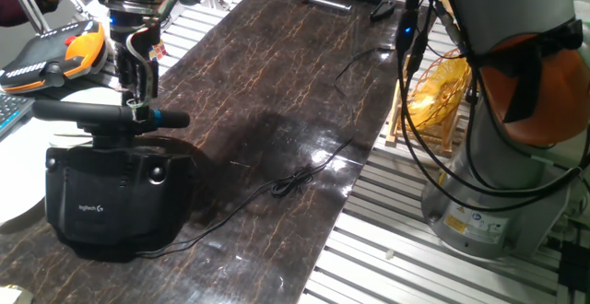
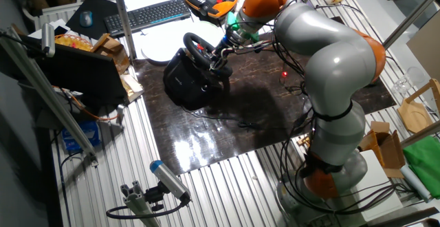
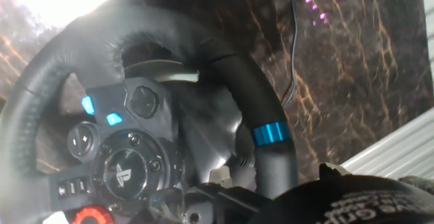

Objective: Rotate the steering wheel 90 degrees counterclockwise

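Observation:
The steering wheel (image 1: 92, 113) is a black padded rim with a small blue stripe (image 1: 157, 117). It sits on a boxy black base (image 1: 111, 198) with a white logo, at the left end of the dark table. My gripper (image 1: 139, 109) comes down from above and its fingers stand open around the rim just left of the stripe. In the other fixed view my gripper (image 2: 221, 53) is at the right side of the wheel (image 2: 196, 48). In the hand view the wheel fills the left and middle of the frame. One finger pad (image 3: 359, 197) shows at the bottom right.
An orange-and-black device (image 1: 55, 51) lies behind the wheel, beside a keyboard (image 2: 148, 14) and a white disc (image 2: 161, 45). A thin black cable (image 1: 295, 180) runs across the dark marbled table top (image 1: 277, 83). My arm's base (image 1: 498, 193) stands at the right.

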Robot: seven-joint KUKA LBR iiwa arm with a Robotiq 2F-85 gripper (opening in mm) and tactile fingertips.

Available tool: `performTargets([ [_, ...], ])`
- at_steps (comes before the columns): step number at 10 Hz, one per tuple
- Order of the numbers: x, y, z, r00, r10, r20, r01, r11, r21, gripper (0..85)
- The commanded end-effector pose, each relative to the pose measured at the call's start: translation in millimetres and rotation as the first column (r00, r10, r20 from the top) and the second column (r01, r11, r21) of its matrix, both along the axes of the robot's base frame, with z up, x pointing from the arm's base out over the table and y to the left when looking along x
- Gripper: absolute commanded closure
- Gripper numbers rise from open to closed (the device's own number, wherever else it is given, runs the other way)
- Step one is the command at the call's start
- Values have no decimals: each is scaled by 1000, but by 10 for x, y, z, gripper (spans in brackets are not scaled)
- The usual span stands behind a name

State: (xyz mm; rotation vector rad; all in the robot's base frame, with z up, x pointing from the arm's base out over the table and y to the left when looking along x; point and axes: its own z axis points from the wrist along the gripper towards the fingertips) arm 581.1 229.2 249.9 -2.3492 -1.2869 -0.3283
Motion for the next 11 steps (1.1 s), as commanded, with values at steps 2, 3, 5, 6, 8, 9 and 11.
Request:
performTargets([
  [2, 34, 35, -11, 1000, 8, 7, -8, 1000, 12, 203],
  [3, 35, 54, -6, 999, 34, 14, -34, 999, 15, 207],
  [5, 37, 74, -11, 998, 57, 17, -57, 998, 15, 220],
  [6, 36, 83, -18, 998, 59, 16, -59, 998, 15, 227],
  [8, 31, 87, -27, 997, 73, 19, -74, 997, 15, 370],
  [9, 27, 80, -30, 996, 81, 24, -82, 997, 12, 480],
  [11, 14, 57, -32, 995, 91, 31, -91, 996, 0, 847],
])
